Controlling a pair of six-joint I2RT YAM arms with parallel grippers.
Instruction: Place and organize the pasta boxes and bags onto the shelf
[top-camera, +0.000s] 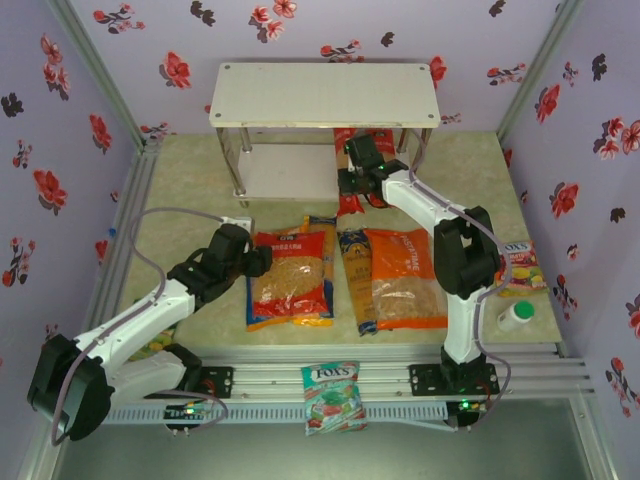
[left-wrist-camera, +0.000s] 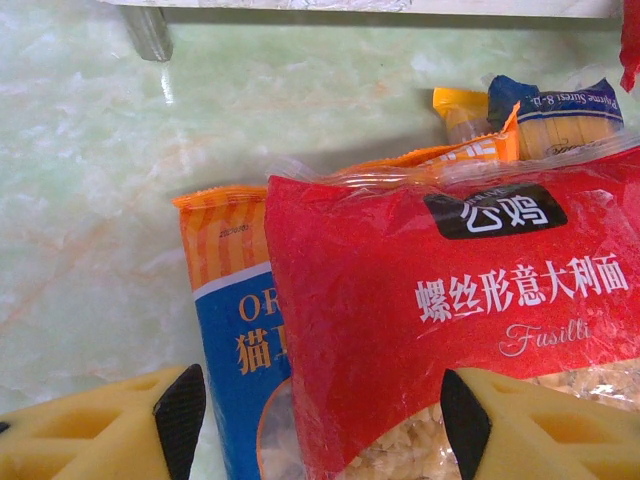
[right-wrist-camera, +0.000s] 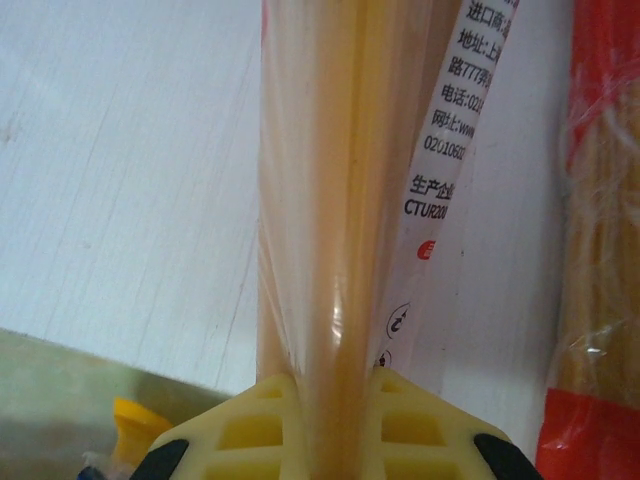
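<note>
Right tool (right-wrist-camera: 325, 425) is clamped tight on the near end of a spaghetti pack (right-wrist-camera: 335, 200). The pack is in clear wrap with a white label, and it runs away from the fingers over the lower white board of the shelf (top-camera: 285, 178). Just to its right on that board lies a red pack (right-wrist-camera: 600, 250). From above, this tool sits at the near right side of the shelf, tucked below the top board.

Over to the left tool (left-wrist-camera: 320, 430): its fingers (left-wrist-camera: 180, 415) stand well apart and it holds nothing. It is over the left edge of the red bag (left-wrist-camera: 450, 300); whether it touches the plastic, I can't tell. That red bag lies flat on the desk (left-wrist-camera: 100, 200), stacked on a blue bag (left-wrist-camera: 235, 320) whose striped orange end sticks out on the left.

To the right, an orange bag (top-camera: 405, 275) lies flat, with a dark blue pack (top-camera: 355, 280) between it and the red bag. Beyond the red bag's far edge, the ends of a blue pack (left-wrist-camera: 560, 110) and a yellow one (left-wrist-camera: 460, 105) poke out.

A candy bag (top-camera: 332, 395) sits on the near rail, and another (top-camera: 525, 268) lies at the far right beside a white bottle (top-camera: 517, 315).
</note>
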